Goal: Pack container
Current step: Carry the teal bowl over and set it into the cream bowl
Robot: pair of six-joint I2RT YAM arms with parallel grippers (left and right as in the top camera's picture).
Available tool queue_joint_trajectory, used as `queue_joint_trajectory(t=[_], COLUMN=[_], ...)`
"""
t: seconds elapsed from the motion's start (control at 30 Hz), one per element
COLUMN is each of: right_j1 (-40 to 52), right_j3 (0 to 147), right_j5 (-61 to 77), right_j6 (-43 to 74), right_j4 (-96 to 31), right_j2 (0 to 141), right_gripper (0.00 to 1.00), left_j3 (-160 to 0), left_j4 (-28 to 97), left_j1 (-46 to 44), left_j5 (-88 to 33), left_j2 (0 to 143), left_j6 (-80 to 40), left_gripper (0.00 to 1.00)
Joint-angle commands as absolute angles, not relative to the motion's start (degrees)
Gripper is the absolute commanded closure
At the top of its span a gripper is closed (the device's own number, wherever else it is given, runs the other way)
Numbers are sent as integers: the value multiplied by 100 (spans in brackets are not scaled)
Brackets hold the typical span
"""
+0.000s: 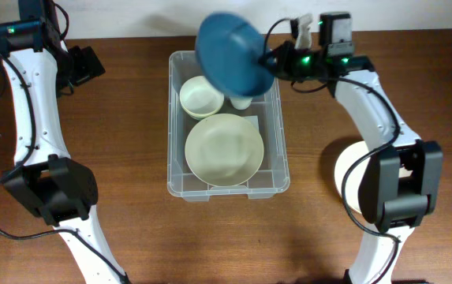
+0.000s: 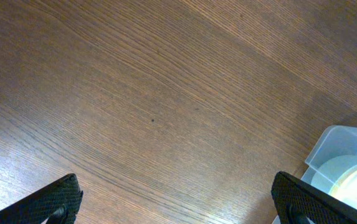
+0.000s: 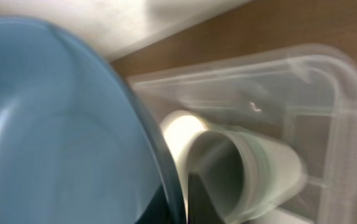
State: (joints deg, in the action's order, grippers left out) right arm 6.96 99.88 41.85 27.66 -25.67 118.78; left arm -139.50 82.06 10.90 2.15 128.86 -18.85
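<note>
Nearest the overhead lens hangs the blue bowl [image 1: 229,51], tilted and held high. Its rim is clamped in the right tool [image 1: 271,59], whose jaws are pressed together on the bowl's right edge. From above, the bowl covers the far right corner of the container [image 1: 172,134] and spills past its far rim.

That clear container sits mid-counter [image 1: 115,118] between the two arms, with its long axis running near to far. Inside it, a small cream bowl [image 1: 200,96] fills the far left. A cup [image 1: 241,102] lies just beside that bowl, almost directly under the blue bowl. A wide cream dish [image 1: 224,148] takes up most of the near half.

So the free room lies below the held bowl and toward the near side, along the container's long axis. The blue bowl looks too wide for the far end beside the small bowl and cup. My judgement is that it has to travel nearward and level out before descending onto the wide dish.

The right arm is plainly the nearer one and already carries the load. The left tool [image 1: 91,67] waits well apart at the far left, its jaws spread wide over bare wood and holding nothing. A white dish [image 1: 348,177] rests on the counter to the right, partly hidden behind the right arm.
</note>
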Motion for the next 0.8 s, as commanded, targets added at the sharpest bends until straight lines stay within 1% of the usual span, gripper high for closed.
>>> queue_joint_trajectory(t=[0.0,0.3,0.5,0.77], right_j1=[1011,1625,1935,2226], right_j3=[10044,10044,10033,9688], right_j5=[2985,1284,1059,961], right_j6=[1610,1256,1072,1074], right_j4=[-2978,-4720,-5645,-5500], right_j2=[11469,10549,10551,10624], right_gripper=[96,96,96,96], left_j3=[-14035,-14035,-14035,-14035], left_j4=[8211,8211,8211,8211], left_j1=[1103,1103,1105,1103], left_j5=[281,281,281,281], left_j2=[12890,12890,12890,12890], left_j6=[-1839,-1839,-1839,-1839], left_gripper=[1,1,1,1])
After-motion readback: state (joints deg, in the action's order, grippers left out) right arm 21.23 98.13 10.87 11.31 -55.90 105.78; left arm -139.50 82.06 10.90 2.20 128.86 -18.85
